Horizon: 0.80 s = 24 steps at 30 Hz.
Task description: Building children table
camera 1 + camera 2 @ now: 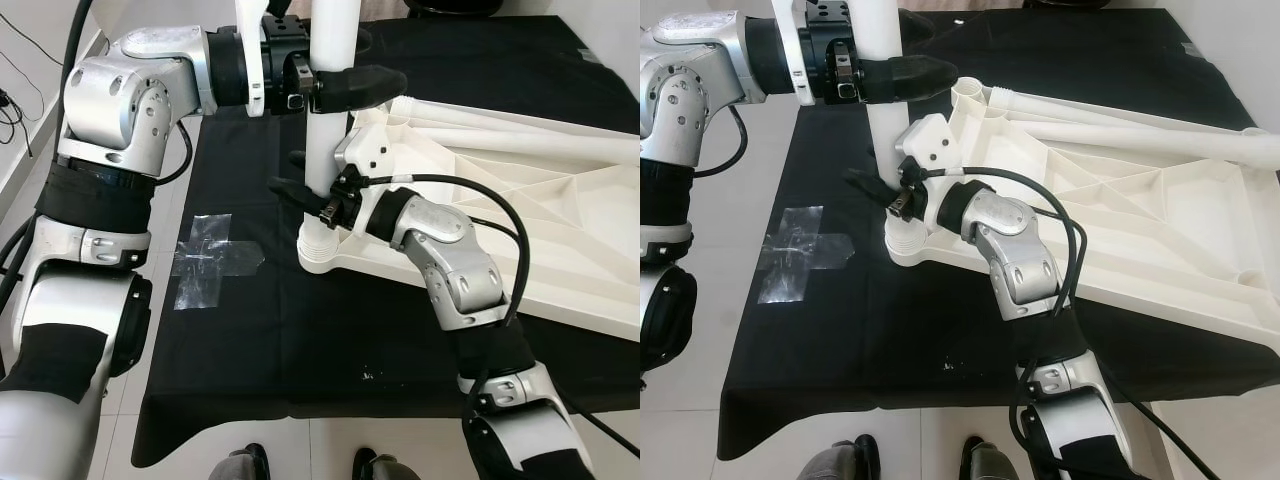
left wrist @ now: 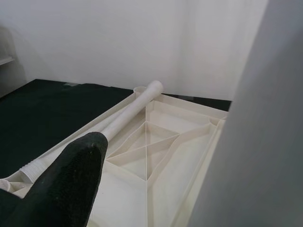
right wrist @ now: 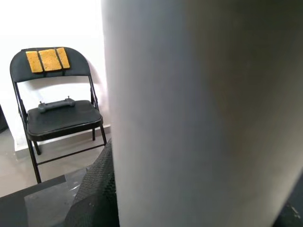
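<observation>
A white plastic tabletop [image 1: 520, 210] lies upside down on the black cloth, ribs showing. One white leg [image 1: 325, 130] stands upright in its near-left corner socket; two other legs lie across it.

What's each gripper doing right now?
Left gripper: closed on the upright leg, high up.
Right gripper: closed on the same leg, near its base.

three legs [image 1: 330, 120] (white), one tabletop [image 1: 560, 240]

Bright, even daylight; mostly sharp, soft shadows.
</observation>
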### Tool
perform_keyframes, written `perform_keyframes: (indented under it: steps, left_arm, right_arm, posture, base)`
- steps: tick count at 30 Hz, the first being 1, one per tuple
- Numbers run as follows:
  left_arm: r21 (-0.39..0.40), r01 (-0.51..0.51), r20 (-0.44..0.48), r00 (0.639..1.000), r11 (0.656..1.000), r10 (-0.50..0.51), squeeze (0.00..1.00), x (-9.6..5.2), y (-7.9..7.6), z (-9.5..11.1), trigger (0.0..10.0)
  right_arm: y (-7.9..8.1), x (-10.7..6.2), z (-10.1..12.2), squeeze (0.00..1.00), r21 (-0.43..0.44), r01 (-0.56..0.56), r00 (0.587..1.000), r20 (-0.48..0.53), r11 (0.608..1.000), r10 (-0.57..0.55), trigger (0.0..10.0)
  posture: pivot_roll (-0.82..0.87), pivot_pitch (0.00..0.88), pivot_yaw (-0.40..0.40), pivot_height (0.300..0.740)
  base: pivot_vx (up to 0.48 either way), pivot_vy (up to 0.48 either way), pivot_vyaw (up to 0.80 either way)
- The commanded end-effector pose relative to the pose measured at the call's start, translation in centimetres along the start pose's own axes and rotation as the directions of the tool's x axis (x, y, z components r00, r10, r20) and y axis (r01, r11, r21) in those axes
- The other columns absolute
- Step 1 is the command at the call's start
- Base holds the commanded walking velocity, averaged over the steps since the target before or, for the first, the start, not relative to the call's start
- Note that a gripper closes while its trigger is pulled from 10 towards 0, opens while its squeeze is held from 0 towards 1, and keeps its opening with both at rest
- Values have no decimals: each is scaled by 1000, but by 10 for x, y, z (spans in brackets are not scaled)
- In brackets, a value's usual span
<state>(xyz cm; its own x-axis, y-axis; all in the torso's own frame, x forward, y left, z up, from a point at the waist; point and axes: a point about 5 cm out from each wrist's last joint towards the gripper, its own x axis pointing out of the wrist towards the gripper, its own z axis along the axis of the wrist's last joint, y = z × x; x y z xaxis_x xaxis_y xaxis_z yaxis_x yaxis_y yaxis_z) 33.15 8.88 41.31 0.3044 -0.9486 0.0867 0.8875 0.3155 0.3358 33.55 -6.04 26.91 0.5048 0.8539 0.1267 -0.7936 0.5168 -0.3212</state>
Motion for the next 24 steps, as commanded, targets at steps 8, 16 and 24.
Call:
perform_keyframes:
  steps: [8,16,24]
  left_arm:
    - [32,0,-22,1000,999,0,0,10,-5,2,10000]
    - [38,-8,-27,1000,999,9,0,9,-4,1,10000]
    - [44,-19,-29,999,999,20,0,8,-3,0,10000]
  right_arm:
    - [47,23,-42,0,25,-130,962,-240,991,133,0]
    - [50,11,-62,0,-26,279,901,-339,960,-271,0]
    - [66,5,-65,0,-23,439,838,-351,898,-418,0]
  posture:
    - [37,244,-13,740]
    - [24,252,-22,740]
    - [17,249,-21,740]
  base:
    - [0,0,0]
    - [0,0,0]
    - [0,0,0]
